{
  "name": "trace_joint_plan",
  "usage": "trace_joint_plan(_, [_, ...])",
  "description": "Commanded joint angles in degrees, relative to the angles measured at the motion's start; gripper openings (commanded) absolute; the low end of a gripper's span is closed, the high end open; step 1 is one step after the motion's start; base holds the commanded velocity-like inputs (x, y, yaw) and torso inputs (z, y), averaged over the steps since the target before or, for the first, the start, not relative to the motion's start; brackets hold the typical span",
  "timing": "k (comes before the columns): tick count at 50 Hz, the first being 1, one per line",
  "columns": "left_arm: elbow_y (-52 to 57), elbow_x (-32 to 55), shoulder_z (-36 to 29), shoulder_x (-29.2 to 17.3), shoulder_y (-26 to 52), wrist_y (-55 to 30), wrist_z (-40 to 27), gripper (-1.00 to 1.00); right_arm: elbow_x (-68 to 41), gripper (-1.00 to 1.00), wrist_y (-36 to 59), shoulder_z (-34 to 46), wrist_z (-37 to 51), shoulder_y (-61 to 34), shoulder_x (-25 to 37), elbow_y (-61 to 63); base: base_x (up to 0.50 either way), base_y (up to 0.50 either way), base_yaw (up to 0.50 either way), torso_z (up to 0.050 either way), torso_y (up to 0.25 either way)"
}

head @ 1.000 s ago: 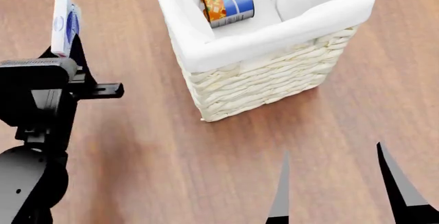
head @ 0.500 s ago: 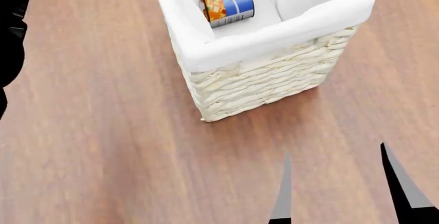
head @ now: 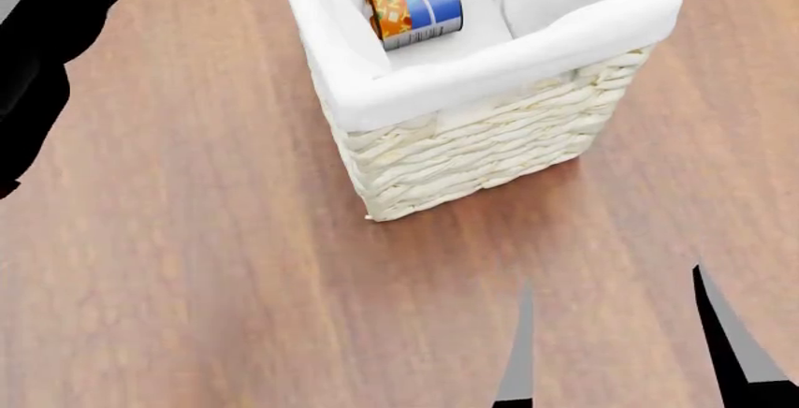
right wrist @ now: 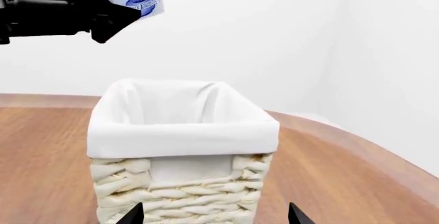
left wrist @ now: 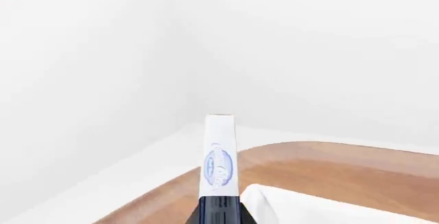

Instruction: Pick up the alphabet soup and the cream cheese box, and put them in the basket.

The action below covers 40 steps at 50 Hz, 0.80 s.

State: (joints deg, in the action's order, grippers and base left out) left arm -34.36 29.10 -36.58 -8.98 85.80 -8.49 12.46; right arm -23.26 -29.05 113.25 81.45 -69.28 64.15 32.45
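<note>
Left end effector (right wrist: 127,14) clamped on cream cheese box (right wrist: 142,0), held high above basket (right wrist: 182,131), not yet lowered in. Alphabet soup (head: 414,7) already inside basket. Right end effector (head: 618,352) spread wide, empty, over tabletop (head: 225,268). Only box drop left, judging so.

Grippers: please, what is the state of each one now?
Left gripper: shut on the box.
Right gripper: open, holding nothing.

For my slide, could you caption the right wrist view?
Left gripper holds cream cheese box high above the basket.
</note>
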Motion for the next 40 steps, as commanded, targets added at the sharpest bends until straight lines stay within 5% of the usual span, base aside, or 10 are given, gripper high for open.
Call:
trace_joint_plan(1, [3.15, 2.35, -3.91, 0.08, -0.72, -4.18, 7.23, -1.00, 0.26, 1.00, 0.26, -0.44, -0.09, 0.56, 0.52, 0.62, 0.00, 0.00, 0.00, 0.000, 0.000])
trace_joint_plan(38, [0.54, 4.38, -5.95, 0.91, -3.42, -5.65, 9.95, -1.00, 0.64, 1.00, 0.11, -2.27, -0.15, 2.84, 0.13, 0.30, 0.00, 0.00, 0.00, 0.000, 0.001])
trace_joint_plan(39, [0.60, 4.86, -5.80, 0.88, -3.18, -6.73, 9.71, 1.00, 0.55, 1.00, 0.09, -2.35, -0.21, 2.82, 0.14, 0.33, 0.00, 0.00, 0.00, 0.000, 0.000])
trace_joint_plan(40, [1.03, 6.02, -5.51, 0.72, -3.15, -7.65, 10.72, 1.00, 1.03, 1.00, -0.21, -2.33, 0.05, 3.30, -0.14, -0.16, 0.00, 0.00, 0.00, 0.000, 0.000])
